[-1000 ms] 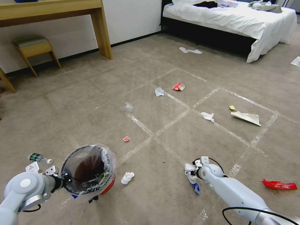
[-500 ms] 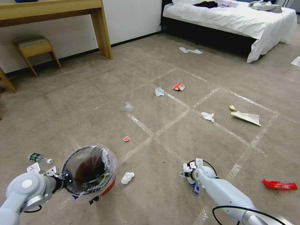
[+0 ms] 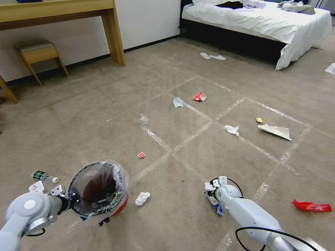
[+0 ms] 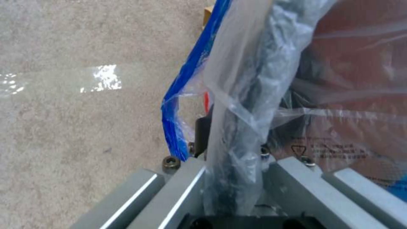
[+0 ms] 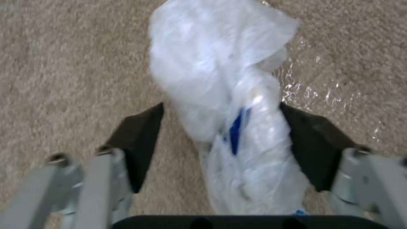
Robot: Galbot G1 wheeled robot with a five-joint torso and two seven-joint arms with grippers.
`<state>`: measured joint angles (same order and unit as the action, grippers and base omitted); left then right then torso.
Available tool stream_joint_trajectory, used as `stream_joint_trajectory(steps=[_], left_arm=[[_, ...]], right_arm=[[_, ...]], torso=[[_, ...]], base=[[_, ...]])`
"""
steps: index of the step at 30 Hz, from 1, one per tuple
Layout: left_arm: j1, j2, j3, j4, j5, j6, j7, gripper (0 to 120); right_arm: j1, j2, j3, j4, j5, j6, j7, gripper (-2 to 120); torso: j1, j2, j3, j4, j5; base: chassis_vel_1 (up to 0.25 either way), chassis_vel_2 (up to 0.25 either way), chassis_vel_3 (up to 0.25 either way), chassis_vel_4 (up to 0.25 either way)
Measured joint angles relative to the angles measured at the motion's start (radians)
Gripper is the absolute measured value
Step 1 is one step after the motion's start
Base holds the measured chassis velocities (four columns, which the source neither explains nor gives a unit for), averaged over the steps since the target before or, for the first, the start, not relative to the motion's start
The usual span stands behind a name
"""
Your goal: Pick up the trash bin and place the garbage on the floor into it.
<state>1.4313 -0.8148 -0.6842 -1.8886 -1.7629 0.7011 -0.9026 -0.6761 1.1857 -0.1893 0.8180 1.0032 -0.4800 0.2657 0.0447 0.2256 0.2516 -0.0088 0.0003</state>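
My left gripper (image 3: 69,201) is shut on the rim of the trash bin (image 3: 99,188), held at lower left; the left wrist view shows the fingers clamped on the rim and clear bag (image 4: 241,127). My right gripper (image 3: 211,195) is low over the floor (image 3: 195,157), open, with its fingers (image 5: 135,143) on either side of a crumpled white-and-blue plastic piece (image 5: 220,63). Other garbage lies around: a white tissue (image 3: 142,198) beside the bin, a small bottle (image 3: 42,175), a red scrap (image 3: 141,155), a red-and-white cup (image 3: 199,97) and a red wrapper (image 3: 311,206).
More litter lies farther out: a pale tissue (image 3: 178,102), a white tissue (image 3: 232,130) and a flat paper (image 3: 275,131). A wooden table leg (image 3: 113,35) and stool (image 3: 38,52) stand at the back left, a bed (image 3: 261,21) at the back right.
My right gripper has shifted a little to the left over the white-and-blue plastic piece. The bin and left arm have barely moved.
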Motion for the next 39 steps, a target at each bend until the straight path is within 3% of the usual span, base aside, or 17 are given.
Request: stream_joint_trajectory(steps=[17,27,30,32,33,35,36,38,39], left_arm=[[-0.014,0.015,0.006,0.008,-0.007,-0.003,0.004,0],[-0.011,0.017,0.001,-0.007,-0.012,-0.004,0.003,0],[-0.015,0.017,0.003,-0.012,-0.015,-0.004,0.003,0],[-0.018,0.017,0.004,-0.022,-0.022,-0.004,0.007,0],[-0.018,0.017,0.004,-0.022,-0.022,-0.004,0.007,0],[-0.020,0.019,0.005,-0.033,-0.029,-0.005,0.012,0],[-0.020,0.019,0.005,-0.033,-0.029,-0.005,0.012,0],[-0.024,0.021,0.006,-0.042,-0.039,-0.007,0.014,0],[-0.024,0.021,0.006,-0.042,-0.039,-0.007,0.014,0]], right_arm=[[-0.032,-0.040,0.046,0.037,0.012,0.005,0.003,1],[-0.058,-0.073,0.141,0.115,0.041,0.044,-0.030,0],[-0.072,-0.104,0.186,0.168,0.017,0.117,-0.105,0],[-0.079,-0.133,0.243,0.233,-0.031,0.242,-0.244,0],[-0.079,-0.133,0.243,0.233,-0.031,0.242,-0.244,0],[-0.079,-0.169,0.296,0.300,-0.096,0.448,-0.455,0],[-0.079,-0.169,0.296,0.300,-0.096,0.448,-0.455,0],[-0.076,-0.203,0.337,0.391,-0.112,0.589,-0.587,0],[-0.076,-0.203,0.337,0.391,-0.112,0.589,-0.587,0]], torso=[[0.000,0.000,0.000,-0.0002,0.0000],[0.000,0.000,0.000,-0.0001,0.0001],[0.000,0.000,0.000,-0.0004,0.0001],[0.000,0.000,0.000,-0.0001,0.0002],[0.000,0.000,0.000,-0.0001,0.0002],[0.000,0.000,0.000,0.0001,0.0000],[0.000,0.000,0.000,0.0001,0.0000],[0.000,0.000,0.000,-0.0001,0.0001],[0.000,0.000,0.000,-0.0001,0.0001]], base=[[0.000,0.000,0.000,0.000],[0.000,0.000,0.000,0.000],[0.000,0.000,0.000,0.000],[0.000,0.000,0.000,0.000],[0.000,0.000,0.000,0.000],[0.000,0.000,0.000,0.000],[0.000,0.000,0.000,0.000],[0.000,0.000,0.000,0.000],[0.000,0.000,0.000,0.000]])
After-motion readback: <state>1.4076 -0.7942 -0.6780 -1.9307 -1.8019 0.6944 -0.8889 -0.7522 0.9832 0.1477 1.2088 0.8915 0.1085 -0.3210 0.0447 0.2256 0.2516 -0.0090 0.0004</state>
